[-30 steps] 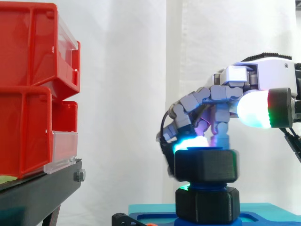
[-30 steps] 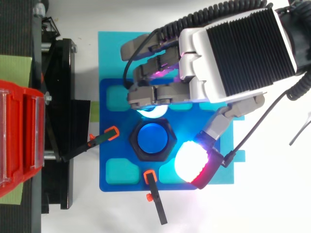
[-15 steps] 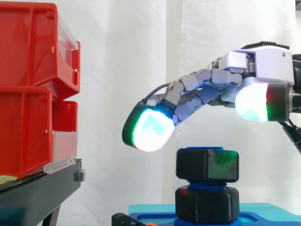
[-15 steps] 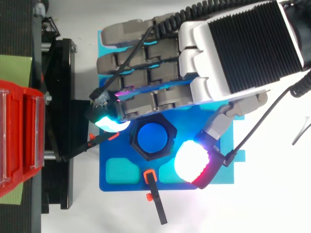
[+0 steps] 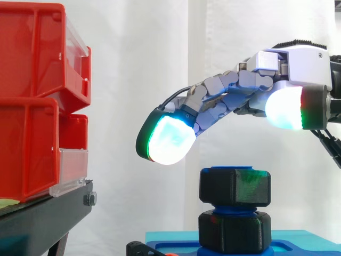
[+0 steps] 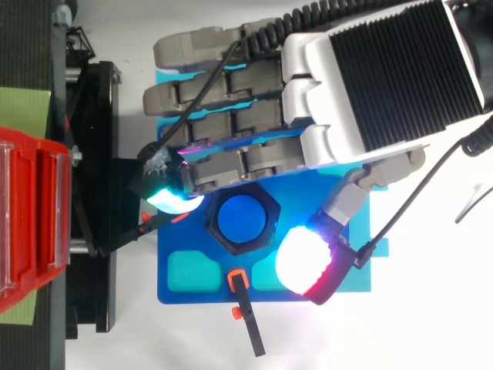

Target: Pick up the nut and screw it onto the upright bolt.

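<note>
Hand hovers spread and empty above the nut, fingers at twelve o'clock, thumb at four; I judge the nut sits threaded on the bolt, tightening turns perhaps left.

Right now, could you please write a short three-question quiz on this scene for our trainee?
1. True or false: the hand is curled round the upper black hexagonal nut.
2. Multiple choice: the red plastic bins rest on A) a black stand; B) a wooden shelf; C) the floor.
3. Fill in: the hand hovers ____ the nut, without touching it.

Key: 1 false, its fingers are stretched out and hold nothing; 2 A; 3 above.
</note>
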Tool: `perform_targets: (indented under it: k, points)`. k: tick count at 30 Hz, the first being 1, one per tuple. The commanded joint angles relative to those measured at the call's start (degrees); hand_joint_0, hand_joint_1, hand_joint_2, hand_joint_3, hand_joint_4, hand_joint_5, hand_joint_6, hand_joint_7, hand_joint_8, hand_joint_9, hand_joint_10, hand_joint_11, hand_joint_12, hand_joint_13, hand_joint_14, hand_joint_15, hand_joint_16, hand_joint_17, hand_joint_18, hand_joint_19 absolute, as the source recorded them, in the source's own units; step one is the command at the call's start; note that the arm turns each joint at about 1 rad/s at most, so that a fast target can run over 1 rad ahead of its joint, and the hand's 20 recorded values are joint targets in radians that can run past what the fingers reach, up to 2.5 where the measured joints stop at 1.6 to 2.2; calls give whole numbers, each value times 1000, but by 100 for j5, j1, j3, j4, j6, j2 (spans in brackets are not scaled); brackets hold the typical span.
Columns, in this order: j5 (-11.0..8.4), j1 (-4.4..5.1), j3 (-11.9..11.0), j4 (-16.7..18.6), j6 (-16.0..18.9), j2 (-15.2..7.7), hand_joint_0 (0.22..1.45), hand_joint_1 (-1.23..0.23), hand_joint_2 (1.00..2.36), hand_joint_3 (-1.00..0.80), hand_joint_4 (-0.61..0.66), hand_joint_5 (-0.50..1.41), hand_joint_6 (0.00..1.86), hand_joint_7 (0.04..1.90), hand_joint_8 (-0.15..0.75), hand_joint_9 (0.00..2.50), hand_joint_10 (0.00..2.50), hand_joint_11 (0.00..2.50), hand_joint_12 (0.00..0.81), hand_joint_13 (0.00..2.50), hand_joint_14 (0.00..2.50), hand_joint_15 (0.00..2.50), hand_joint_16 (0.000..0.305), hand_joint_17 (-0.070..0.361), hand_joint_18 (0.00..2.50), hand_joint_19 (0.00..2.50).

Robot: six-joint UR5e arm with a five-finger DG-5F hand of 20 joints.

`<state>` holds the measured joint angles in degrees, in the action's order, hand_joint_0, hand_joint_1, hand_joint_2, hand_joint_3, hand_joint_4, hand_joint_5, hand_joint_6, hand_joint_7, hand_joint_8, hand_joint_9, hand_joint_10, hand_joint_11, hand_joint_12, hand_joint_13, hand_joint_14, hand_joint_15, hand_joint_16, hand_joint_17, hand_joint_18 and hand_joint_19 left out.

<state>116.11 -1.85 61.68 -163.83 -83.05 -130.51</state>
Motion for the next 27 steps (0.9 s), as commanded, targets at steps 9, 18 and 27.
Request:
perform_targets:
  k: [9, 18, 27]
  points:
    - [-89, 53, 125, -88, 8, -1, 422, -238, 1000, -500, 104, -197, 501, 595, 245, 480, 0, 0, 374, 218, 0, 0, 52, 118, 0, 0]
    - [-98, 62, 196, -17, 87, -1, 423, -231, 1000, -500, 174, -156, 502, 735, 262, 477, 0, 0, 378, 203, 0, 0, 53, 118, 0, 0]
    - [-106, 27, 196, 18, 79, -1, 433, -225, 1000, -500, 269, -93, 504, 905, 275, 551, 0, 0, 374, 239, 0, 0, 50, 113, 0, 0]
